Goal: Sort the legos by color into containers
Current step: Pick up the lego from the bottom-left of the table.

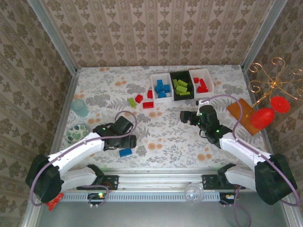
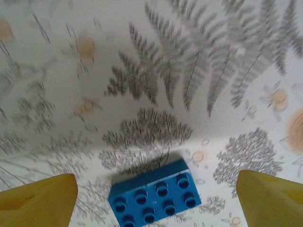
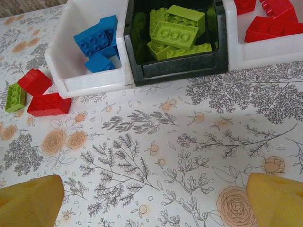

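The table (image 1: 165,137) has a pale cloth with printed flowers and ferns. The left gripper (image 2: 156,194) has its yellow fingers spread wide apart. It holds nothing, and one blue studded plastic brick (image 1: 125,152) lies flat on the cloth between the fingertips, near the front edge of the table. The right gripper (image 3: 154,201) is spread wide too and holds nothing; it points at three small trays joined in a row at the back of the table. The left white tray (image 3: 94,85) has blue bricks (image 3: 97,40) in it. The black middle tray (image 3: 180,68) has lime green bricks (image 3: 174,33). The right white tray (image 3: 265,59) has red bricks (image 3: 265,23). Just left of the trays, on the cloth, lie one small lime green brick (image 3: 15,97) and three loose red bricks (image 3: 49,104), close together. By the left wall stand a pale teal cup (image 1: 79,107) and a round green patterned thing (image 1: 76,132). On the right side lie a flat orange block (image 1: 244,116) and red round ornaments (image 1: 262,117) on curly gold wire (image 1: 270,75).
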`<move>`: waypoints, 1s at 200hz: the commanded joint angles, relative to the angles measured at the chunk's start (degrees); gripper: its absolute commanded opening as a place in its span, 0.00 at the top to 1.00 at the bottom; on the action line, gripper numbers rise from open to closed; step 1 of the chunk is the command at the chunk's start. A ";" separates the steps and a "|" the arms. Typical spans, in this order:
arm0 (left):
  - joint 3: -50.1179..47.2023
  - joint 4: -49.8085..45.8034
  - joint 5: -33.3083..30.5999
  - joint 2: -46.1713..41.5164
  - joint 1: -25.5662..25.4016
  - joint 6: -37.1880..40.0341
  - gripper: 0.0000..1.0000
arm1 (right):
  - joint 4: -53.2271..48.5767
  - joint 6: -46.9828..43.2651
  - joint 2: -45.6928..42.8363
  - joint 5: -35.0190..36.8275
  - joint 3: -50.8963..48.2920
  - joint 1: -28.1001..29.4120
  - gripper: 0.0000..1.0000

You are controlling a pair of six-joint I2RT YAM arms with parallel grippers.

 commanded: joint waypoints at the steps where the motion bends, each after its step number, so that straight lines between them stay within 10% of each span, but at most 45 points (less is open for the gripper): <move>1: -0.94 -3.28 0.49 1.83 -1.30 -7.91 0.11 | 1.74 1.31 0.46 -1.20 0.13 0.06 0.00; 129: -3.79 4.72 4.29 9.72 -3.50 -10.37 0.20 | 1.90 1.79 0.84 -2.15 0.17 0.07 0.00; 200: 0.75 5.37 -2.63 14.00 -5.67 -7.01 0.41 | 1.65 1.57 0.20 -1.89 0.09 0.11 0.00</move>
